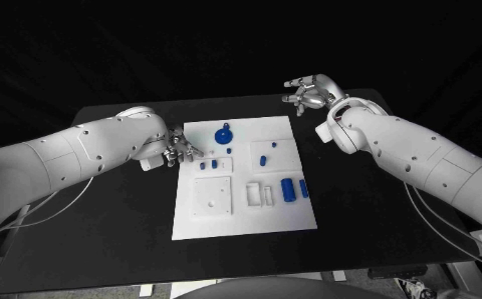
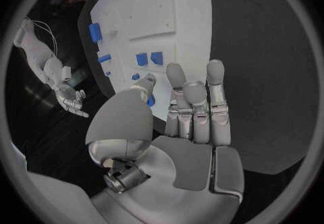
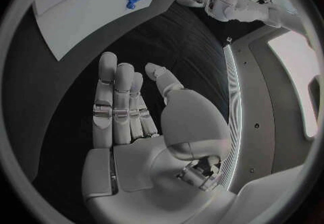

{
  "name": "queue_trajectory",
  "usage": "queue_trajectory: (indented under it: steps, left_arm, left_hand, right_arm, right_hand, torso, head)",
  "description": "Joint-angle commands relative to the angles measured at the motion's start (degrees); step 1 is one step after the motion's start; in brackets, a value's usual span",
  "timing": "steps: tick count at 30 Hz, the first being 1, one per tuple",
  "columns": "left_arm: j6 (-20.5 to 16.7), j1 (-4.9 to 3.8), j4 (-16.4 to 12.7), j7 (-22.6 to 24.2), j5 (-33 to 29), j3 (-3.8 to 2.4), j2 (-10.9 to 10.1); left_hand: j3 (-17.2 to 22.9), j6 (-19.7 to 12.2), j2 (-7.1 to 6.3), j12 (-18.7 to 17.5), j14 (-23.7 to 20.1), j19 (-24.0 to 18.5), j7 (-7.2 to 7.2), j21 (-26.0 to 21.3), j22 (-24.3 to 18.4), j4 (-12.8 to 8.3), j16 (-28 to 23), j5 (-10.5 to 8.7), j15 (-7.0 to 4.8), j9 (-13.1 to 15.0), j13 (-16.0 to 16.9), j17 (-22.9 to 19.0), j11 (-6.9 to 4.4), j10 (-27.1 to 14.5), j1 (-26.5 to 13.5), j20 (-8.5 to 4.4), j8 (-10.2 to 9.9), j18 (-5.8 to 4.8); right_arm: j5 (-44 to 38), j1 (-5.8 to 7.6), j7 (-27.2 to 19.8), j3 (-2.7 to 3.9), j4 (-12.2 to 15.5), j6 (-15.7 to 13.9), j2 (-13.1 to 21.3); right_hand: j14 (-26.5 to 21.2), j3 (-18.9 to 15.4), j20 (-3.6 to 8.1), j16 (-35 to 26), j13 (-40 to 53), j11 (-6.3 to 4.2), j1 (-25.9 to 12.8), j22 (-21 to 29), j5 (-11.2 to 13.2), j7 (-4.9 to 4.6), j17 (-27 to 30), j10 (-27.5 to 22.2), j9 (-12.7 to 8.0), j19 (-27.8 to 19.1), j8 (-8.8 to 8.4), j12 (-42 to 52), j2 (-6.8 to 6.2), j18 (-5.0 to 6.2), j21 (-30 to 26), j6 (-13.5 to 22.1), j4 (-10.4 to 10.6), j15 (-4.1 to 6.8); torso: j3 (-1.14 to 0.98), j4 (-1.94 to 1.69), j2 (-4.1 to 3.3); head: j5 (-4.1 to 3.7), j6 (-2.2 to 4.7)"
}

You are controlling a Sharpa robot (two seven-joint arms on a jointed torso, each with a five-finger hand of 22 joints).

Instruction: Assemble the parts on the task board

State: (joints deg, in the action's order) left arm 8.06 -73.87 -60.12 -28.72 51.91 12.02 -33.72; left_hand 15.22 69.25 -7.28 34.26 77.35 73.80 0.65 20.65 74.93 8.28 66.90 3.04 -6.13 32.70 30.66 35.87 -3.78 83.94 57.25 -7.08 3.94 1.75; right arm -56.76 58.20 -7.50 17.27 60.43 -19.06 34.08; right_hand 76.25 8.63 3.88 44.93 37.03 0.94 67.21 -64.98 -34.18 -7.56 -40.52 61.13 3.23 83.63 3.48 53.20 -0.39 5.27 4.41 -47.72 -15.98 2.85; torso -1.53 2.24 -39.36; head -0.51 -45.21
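While the right hand (image 1: pixel 313 94) waits spread and empty, the left hand (image 1: pixel 179 147), fingers extended, holding nothing, nears the parts (image 1: pixel 209 164) just beyond its fingertips (image 2: pixel 215 67).

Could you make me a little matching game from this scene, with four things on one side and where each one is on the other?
Things:
1. left hand
2. right hand
3. round blue part
4. two blue bars

Places:
A. off the task board, above the table's far right
B. at the board's left edge
C. on the board's near right part
D. on the board's far part

Pairs: 1-B, 2-A, 3-D, 4-C
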Motion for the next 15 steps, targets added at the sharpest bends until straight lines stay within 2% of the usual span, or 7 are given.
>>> queue_trajectory:
  steps: [1,2,3,4,6,12,15]
  left_arm:
    - [-2.7,0.0,-1.8,1.6,-0.5,-0.04,-1.0]
    - [-3.2,0.01,-2.4,2.0,-0.6,-0.04,-1.3]
    - [-3.6,0.02,-3.0,2.3,-0.7,-0.03,-1.7]
    - [-3.8,0.02,-3.6,2.5,-0.8,-0.03,-2.1]
    - [-4.4,0.03,-5.0,3.0,-1.1,-0.02,-2.9]
    - [-5.3,0.1,-8.1,3.3,-1.0,0.01,-4.3]
    - [-5.7,0.17,-9.2,3.2,-0.7,0.02,-4.6]
  left_hand:
    - [-0.8,-0.2,1.75,0.0,-0.1,0.3,0.12,-0.3,1.0,-2.1,-0.3,-0.11,0.01,-0.1,-0.1,-0.1,0.47,1.2,-0.2,0.19,0.0,-0.39]
    - [-0.7,-0.2,2.27,0.0,-0.2,0.3,0.17,-0.3,1.0,-2.6,-0.4,-0.09,0.0,-0.1,-0.2,-0.2,0.49,1.1,0.2,0.18,0.0,-0.38]
    - [-1.3,-0.8,3.41,-0.4,-0.4,0.2,0.33,-0.6,0.9,-4.2,-0.9,-0.02,0.09,-0.4,-0.4,-0.5,0.64,0.8,0.2,0.22,-0.1,-0.37]
    - [-2.0,-1.2,4.18,-0.6,-0.1,0.3,0.58,-1.0,0.8,-5.3,-1.3,-0.12,0.11,-2.0,-0.7,-0.8,0.7,0.9,-0.1,0.29,0.0,-0.35]
    - [-2.2,-1.7,4.43,-0.6,-0.2,0.5,0.67,-1.3,0.9,-6.0,-1.4,0.01,0.1,-4.0,-0.7,-0.8,0.75,0.8,0.0,0.18,-0.1,-0.4]
    - [-1.9,-2.7,3.98,-0.2,0.0,1.0,1.1,-1.7,1.0,-5.6,-1.3,0.02,0.07,-7.5,-0.5,-0.7,0.79,0.7,0.4,0.11,-0.1,-0.36]
    - [-2.0,-2.6,4.17,-0.1,0.1,1.1,1.11,-1.7,1.0,-5.7,-1.3,0.04,0.04,-7.8,-0.5,-0.7,0.75,0.7,0.5,0.08,0.0,-0.37]
  right_arm:
    - [-0.3,-0.07,-0.4,0.03,0.1,0.4,0.1]
    - [-0.3,-0.08,-0.4,0.03,0.1,0.4,0.1]
    - [-0.3,-0.1,-0.4,0.03,0.1,0.4,0.2]
    - [-0.3,-0.11,-0.4,0.03,0.1,0.4,0.2]
    - [-0.3,-0.13,-0.4,0.03,0.1,0.4,0.3]
    - [-0.3,-0.17,-0.4,0.03,0.1,0.4,0.4]
    - [-0.3,-0.18,-0.4,0.03,0.1,0.4,0.4]
  right_hand:
    - [-0.1,0.3,0.09,-0.4,-0.1,-0.01,-0.2,-0.1,-0.2,-0.2,0.0,-0.1,-0.1,-0.5,-0.35,-0.4,-0.55,0.31,0.1,0.2,0.1,0.08]
    - [-0.1,0.3,0.09,-0.4,-0.1,-0.01,-0.2,-0.1,-0.2,-0.2,0.0,-0.1,-0.1,-0.5,-0.35,-0.4,-0.55,0.31,0.1,0.2,0.1,0.08]
    - [-0.1,0.3,0.09,-0.4,-0.1,-0.01,-0.2,-0.1,-0.2,-0.2,0.0,-0.1,-0.1,-0.5,-0.35,-0.4,-0.55,0.31,0.1,0.2,0.1,0.08]
    - [-0.1,0.3,0.09,-0.4,-0.1,-0.01,-0.2,-0.1,-0.2,-0.2,0.0,-0.1,-0.1,-0.5,-0.35,-0.4,-0.55,0.31,0.1,0.2,0.1,0.08]
    - [-0.1,0.3,0.09,-0.4,-0.1,-0.01,-0.2,-0.1,-0.2,-0.2,0.0,-0.1,-0.1,-0.5,-0.35,-0.4,-0.55,0.31,0.1,0.2,0.1,0.08]
    - [-0.1,0.3,0.09,-0.4,-0.1,-0.01,-0.2,-0.1,-0.2,-0.2,0.0,-0.1,-0.1,-0.5,-0.35,-0.4,-0.55,0.31,0.1,0.2,0.1,0.08]
    - [-0.1,0.3,0.09,-0.4,-0.1,-0.01,-0.2,-0.1,-0.2,-0.2,0.0,-0.1,-0.1,-0.5,-0.35,-0.4,-0.55,0.31,0.1,0.2,0.1,0.08]
  torso:
    - [0.05,0.02,-0.01]
    - [0.02,0.02,-0.03]
    - [0.02,0.02,-0.04]
    - [0.01,0.0,-0.04]
    - [0.0,0.02,-0.03]
    - [0.02,-0.01,0.01]
    - [0.04,0.02,-0.03]
  head:
    - [0.07,0.01]
    - [0.06,0.03]
    - [0.01,0.04]
    - [-0.01,-0.01]
    - [-0.01,0.0]
    - [0.19,-0.06]
    - [0.25,0.02]
